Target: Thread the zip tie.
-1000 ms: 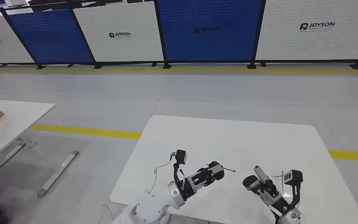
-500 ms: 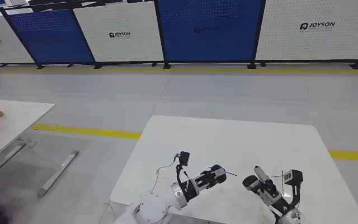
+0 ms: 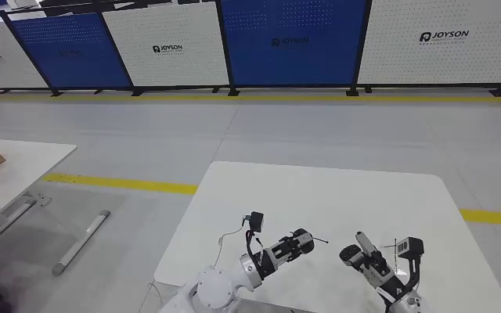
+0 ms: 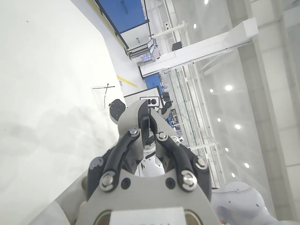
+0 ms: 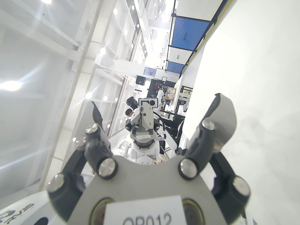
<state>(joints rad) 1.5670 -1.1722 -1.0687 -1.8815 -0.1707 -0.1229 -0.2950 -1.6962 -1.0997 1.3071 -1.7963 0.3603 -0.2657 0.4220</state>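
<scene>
Two tools, tiny change: the left tool [image 3: 302,241] (pinched shut on the zip tie [image 3: 318,238]) eases back a hair at lower centre of the top view, tie tip aimed at the right tool [image 3: 352,246], which stays put, wide open and empty. Alignment tweak, I reckon; threading not started.

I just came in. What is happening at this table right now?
Two robot arms are at a white table. The left gripper is shut on a thin black zip tie, whose free end points toward the right gripper. The right gripper is open and empty, a little apart from the tie. The tie is not yet threaded.
</scene>
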